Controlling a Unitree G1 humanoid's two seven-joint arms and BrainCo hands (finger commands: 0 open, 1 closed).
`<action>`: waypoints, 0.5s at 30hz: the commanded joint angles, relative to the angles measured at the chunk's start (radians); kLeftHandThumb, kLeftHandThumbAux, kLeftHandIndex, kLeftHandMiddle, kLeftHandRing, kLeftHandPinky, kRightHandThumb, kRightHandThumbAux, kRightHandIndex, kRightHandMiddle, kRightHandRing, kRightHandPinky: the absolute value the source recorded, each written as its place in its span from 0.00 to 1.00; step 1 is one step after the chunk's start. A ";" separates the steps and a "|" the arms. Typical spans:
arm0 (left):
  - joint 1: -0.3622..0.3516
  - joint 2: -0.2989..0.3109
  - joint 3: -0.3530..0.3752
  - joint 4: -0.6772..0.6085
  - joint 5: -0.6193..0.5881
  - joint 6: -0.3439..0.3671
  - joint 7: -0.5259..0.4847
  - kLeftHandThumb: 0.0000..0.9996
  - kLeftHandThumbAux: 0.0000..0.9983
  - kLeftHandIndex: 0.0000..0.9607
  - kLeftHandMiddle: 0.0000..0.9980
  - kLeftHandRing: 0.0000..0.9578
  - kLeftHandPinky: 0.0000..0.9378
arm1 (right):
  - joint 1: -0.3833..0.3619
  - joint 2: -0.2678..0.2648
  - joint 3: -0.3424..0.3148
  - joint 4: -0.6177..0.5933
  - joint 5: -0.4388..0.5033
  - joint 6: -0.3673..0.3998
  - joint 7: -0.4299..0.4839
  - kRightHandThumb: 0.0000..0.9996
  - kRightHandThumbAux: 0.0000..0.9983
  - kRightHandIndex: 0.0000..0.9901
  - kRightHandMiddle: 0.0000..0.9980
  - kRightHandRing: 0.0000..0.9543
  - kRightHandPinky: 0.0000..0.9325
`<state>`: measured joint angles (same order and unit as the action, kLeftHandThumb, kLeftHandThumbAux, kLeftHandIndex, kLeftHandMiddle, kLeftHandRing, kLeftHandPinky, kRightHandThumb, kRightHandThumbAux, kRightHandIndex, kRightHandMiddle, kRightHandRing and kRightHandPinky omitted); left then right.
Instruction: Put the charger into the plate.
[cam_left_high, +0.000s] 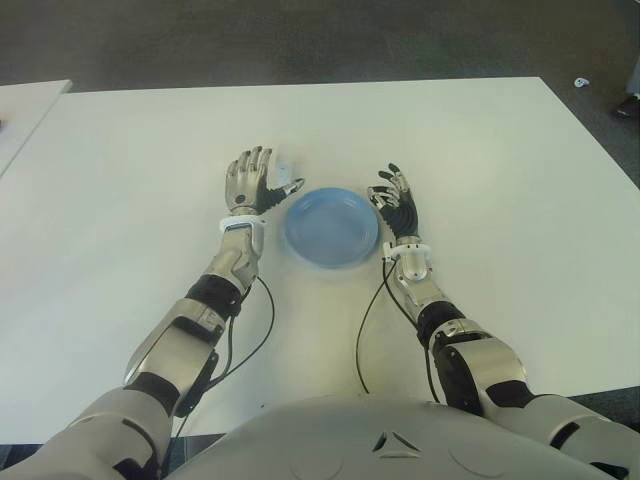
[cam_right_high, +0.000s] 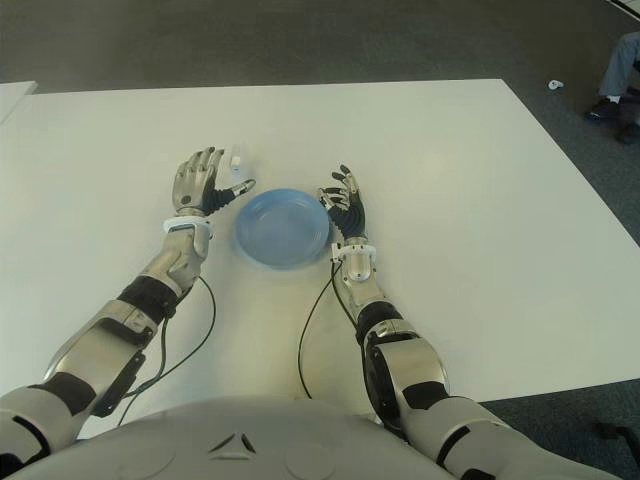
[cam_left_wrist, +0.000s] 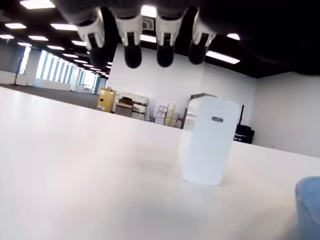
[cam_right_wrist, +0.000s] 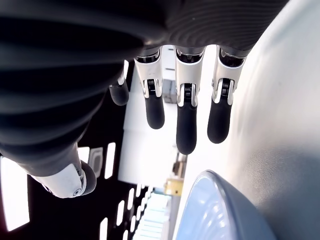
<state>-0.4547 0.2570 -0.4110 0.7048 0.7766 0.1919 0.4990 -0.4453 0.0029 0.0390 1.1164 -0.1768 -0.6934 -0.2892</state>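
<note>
On the white table (cam_left_high: 480, 150), the left hand (cam_left_high: 252, 182) shows just left of the blue plate (cam_left_high: 331, 227), fingers spread and holding nothing. The white charger (cam_left_wrist: 208, 141) stands upright on the table just right of that hand's fingers, apart from the plate. At the plate's right edge is the right hand (cam_left_high: 395, 201), fingers loosely extended and empty.
</note>
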 joint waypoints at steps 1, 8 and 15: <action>-0.015 0.005 -0.002 0.037 -0.010 -0.035 0.012 0.24 0.17 0.00 0.00 0.00 0.00 | 0.123 0.016 0.004 0.105 -0.005 0.074 0.004 0.00 0.61 0.00 0.21 0.33 0.35; -0.032 0.015 -0.007 0.066 -0.004 -0.074 0.018 0.21 0.17 0.00 0.00 0.00 0.00 | 0.121 0.014 0.005 0.108 -0.007 0.075 0.004 0.00 0.62 0.00 0.20 0.33 0.35; -0.055 0.011 -0.006 0.093 -0.005 -0.096 0.033 0.22 0.18 0.00 0.00 0.00 0.00 | 0.120 0.013 0.004 0.111 -0.007 0.077 0.004 0.00 0.63 0.00 0.20 0.33 0.35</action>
<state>-0.4990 0.2661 -0.4127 0.7709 0.7749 0.1066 0.5144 -0.4475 0.0024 0.0391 1.1215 -0.1770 -0.6935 -0.2898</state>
